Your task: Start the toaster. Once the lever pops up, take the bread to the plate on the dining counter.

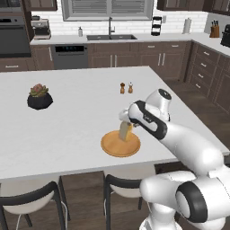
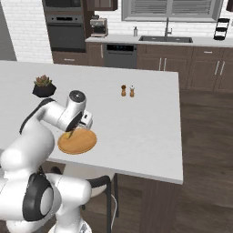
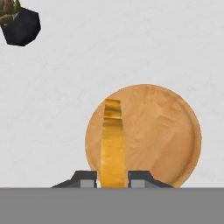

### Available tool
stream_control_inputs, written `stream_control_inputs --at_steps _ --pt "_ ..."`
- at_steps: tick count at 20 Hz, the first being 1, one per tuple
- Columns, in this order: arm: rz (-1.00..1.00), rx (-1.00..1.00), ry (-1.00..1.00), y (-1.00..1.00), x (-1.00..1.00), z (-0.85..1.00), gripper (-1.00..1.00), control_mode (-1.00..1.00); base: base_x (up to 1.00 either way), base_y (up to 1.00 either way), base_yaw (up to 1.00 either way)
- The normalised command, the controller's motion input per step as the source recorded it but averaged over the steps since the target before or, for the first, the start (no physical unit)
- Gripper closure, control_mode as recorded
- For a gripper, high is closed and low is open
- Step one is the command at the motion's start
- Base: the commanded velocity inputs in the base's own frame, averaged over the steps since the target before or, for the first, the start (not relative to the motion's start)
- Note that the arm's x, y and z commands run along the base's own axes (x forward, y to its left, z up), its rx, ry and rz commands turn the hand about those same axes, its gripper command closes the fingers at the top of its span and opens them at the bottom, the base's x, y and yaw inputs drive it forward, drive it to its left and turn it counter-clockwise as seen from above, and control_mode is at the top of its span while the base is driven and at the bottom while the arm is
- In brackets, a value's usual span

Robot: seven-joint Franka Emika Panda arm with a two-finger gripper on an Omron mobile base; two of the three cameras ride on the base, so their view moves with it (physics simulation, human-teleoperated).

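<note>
Pincer (image 3: pixel 113 178) is clamped on the bread (image 3: pixel 112 144), held edge-on right over the plate (image 3: pixel 162 131), probably lined up for the drop.

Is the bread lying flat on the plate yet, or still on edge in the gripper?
On edge: the bread stands crust-up between the shut gripper fingertips, over the plate.

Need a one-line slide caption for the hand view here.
Gripper shut on the bread, held edge-on over the plate on the dining counter.
</note>
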Motion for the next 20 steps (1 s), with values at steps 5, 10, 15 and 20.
stream_control_inputs --at_steps 5,10,15,20 --pt "0.01 0.05 0.01 0.03 0.24 -0.25 1.0 -1.0 0.0 0.0 0.0" --pt "0.0 0.01 0.0 0.05 0.05 -0.19 1.0 -1.0 0.0 0.0 0.0" --pt "0.0 0.0 0.0 0.01 0.0 -0.23 1.0 -1.0 0.0 0.0 0.0" --pt "0.0 0.0 0.0 0.02 0.05 -0.28 1.0 -1.0 0.0 0.0 0.0"
